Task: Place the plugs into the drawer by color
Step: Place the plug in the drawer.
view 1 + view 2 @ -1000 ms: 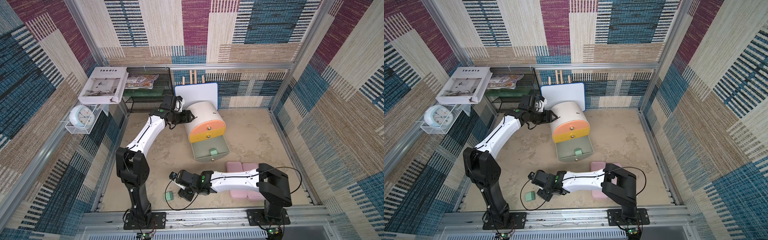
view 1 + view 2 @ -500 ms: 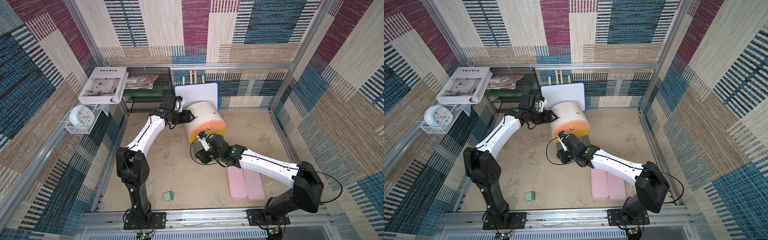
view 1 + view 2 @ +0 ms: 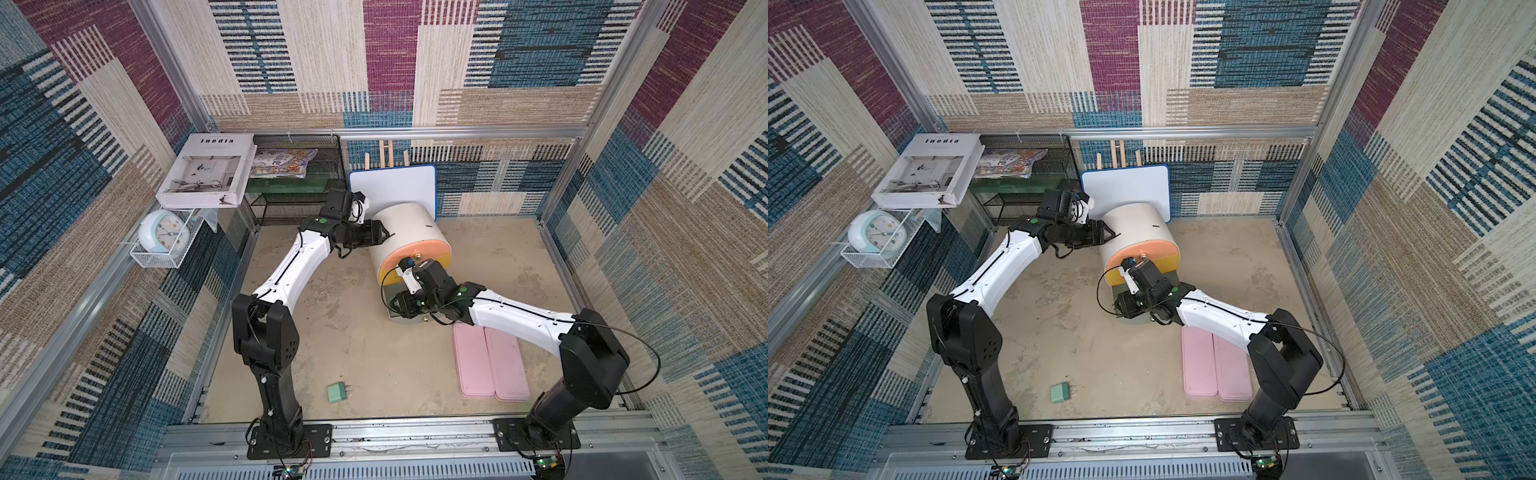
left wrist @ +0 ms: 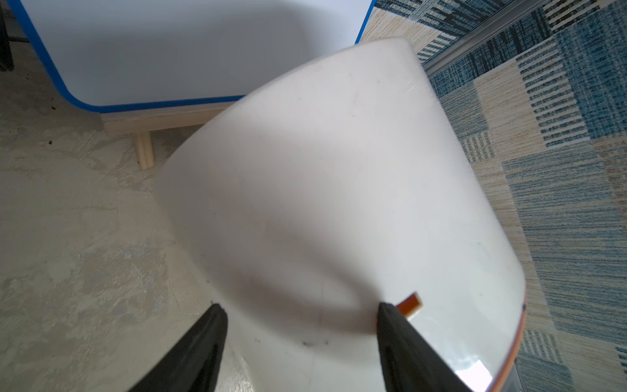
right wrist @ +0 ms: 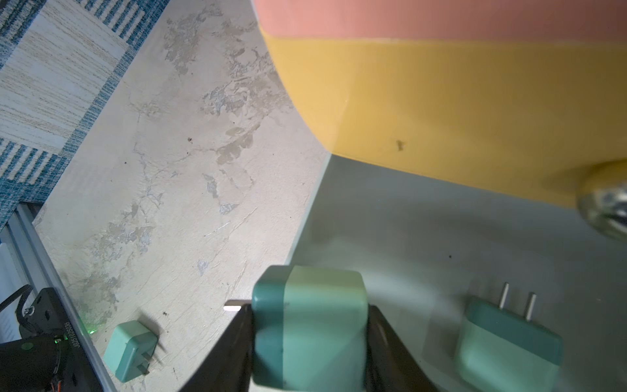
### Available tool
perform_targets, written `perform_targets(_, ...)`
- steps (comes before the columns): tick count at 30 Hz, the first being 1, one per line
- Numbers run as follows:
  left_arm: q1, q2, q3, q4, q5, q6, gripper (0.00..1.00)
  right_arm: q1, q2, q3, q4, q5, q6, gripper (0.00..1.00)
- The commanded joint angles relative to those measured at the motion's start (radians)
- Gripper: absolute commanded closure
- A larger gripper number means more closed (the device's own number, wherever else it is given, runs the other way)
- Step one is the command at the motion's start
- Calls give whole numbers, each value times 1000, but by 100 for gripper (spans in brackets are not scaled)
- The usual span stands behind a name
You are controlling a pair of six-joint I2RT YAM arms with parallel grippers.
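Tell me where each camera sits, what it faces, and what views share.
Top views: high above the base rail, looking down on the whole cell; left arm, left gripper, right arm, right gripper, cabinet.
Left wrist: on the left arm, facing the cabinet's white top and whiteboard; two spread fingers.
Right wrist: on the right arm, facing the open bottom drawer; fingers clamp a green plug.
Shared: the loose plug on the floor, in right wrist and both top views.

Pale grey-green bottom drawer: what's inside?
One green two-pronged plug lies on the drawer floor. The right gripper holds a second green plug above its edge. Its back is hidden under the yellow drawer front.
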Motion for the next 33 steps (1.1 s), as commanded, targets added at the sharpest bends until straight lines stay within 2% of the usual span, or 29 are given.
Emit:
perform_targets(1,-1,15,-7,-90,-54,13,27,-1,16,4,41,-31,4,57)
perform_targets(15,-1,13,-10,-89,-57,11,27,-4,65,-27,70,-54,-8,53)
perform_targets(23,-1,18,-7,-90,-55,9,27,-10,47,-32,50,-60,-36,36)
perform_targets(30,0,15,-4,-89,-55,12,27,-15,-60,2,-40,0,-115,19)
perform_targets(33,0,13,-4,-89,-57,13,27,-13,-78,18,-71,-60,-168,17)
